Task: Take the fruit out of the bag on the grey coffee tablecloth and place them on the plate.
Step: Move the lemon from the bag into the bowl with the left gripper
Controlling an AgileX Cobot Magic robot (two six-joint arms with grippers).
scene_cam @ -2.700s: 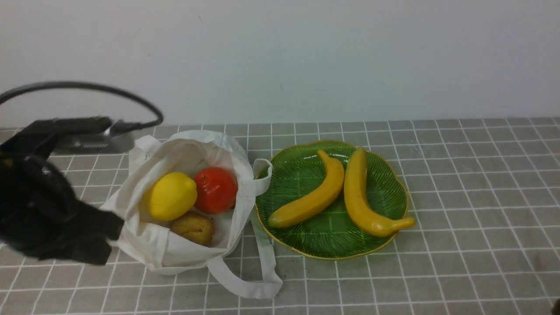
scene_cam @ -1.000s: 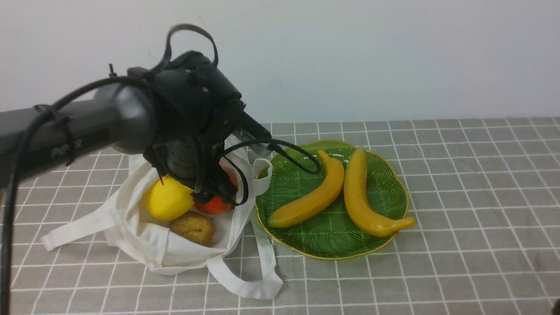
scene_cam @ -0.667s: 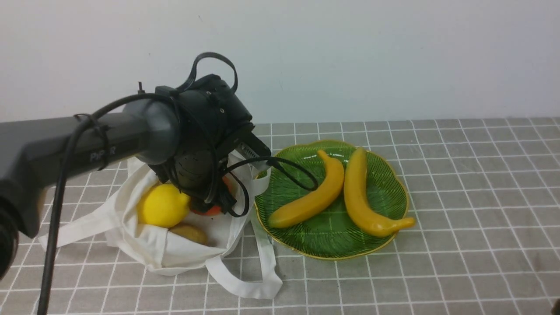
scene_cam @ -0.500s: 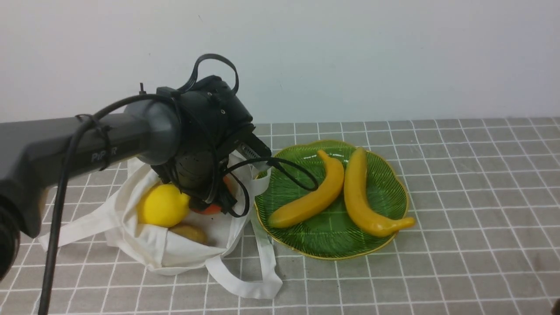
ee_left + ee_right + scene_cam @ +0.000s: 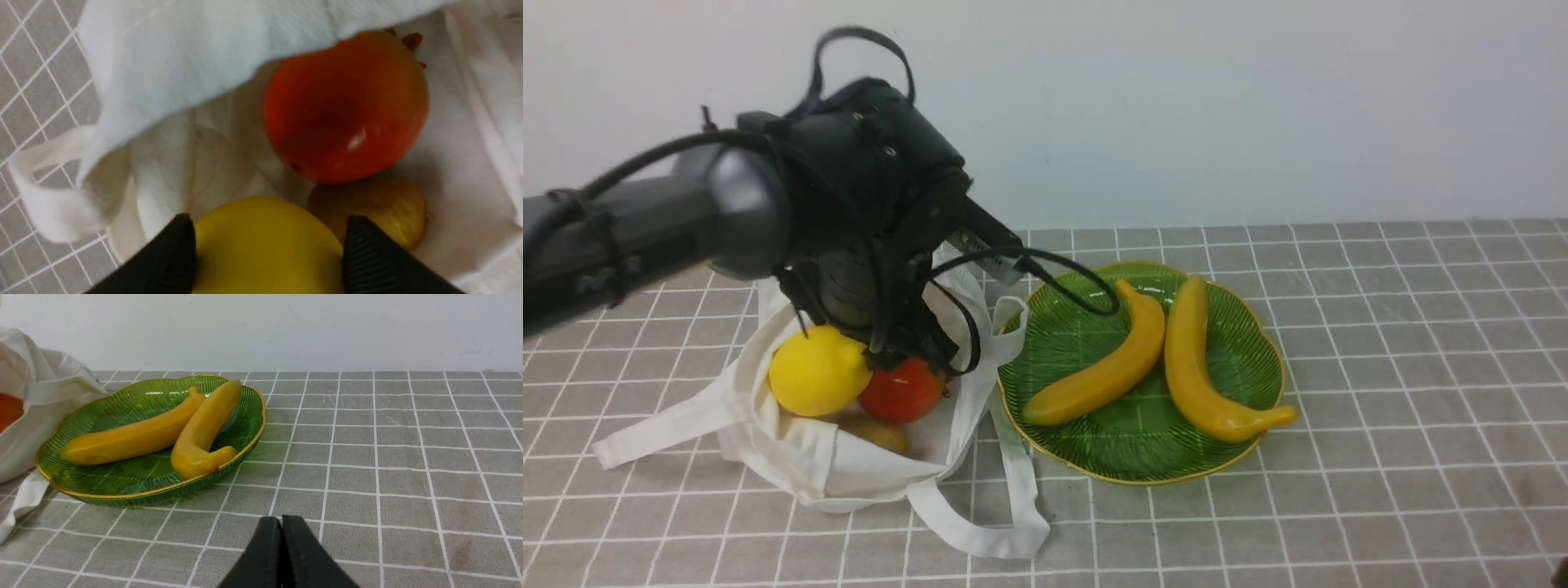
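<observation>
Apparently left gripper (image 5: 269, 223) tight around lemon (image 5: 265, 249) inside bag (image 5: 196, 53).

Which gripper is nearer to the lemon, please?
Left. The left gripper clasps the lemon inside the bag; the right gripper is shut above the cloth, beyond the plate.

The grey checked tablecloth (image 5: 1380, 367) bears two things. The cloth bag (image 5: 849, 474) lies at nine o'clock of the green plate (image 5: 1078, 327).

bag (image 5: 849, 469) left of plate (image 5: 1062, 331) on tablecloth (image 5: 1405, 367), lemon (image 5: 809, 380), round fruit (image 5: 900, 390) and kiwi (image 5: 882, 434) in bag, two bananas (image 5: 1107, 371) on plate
</observation>
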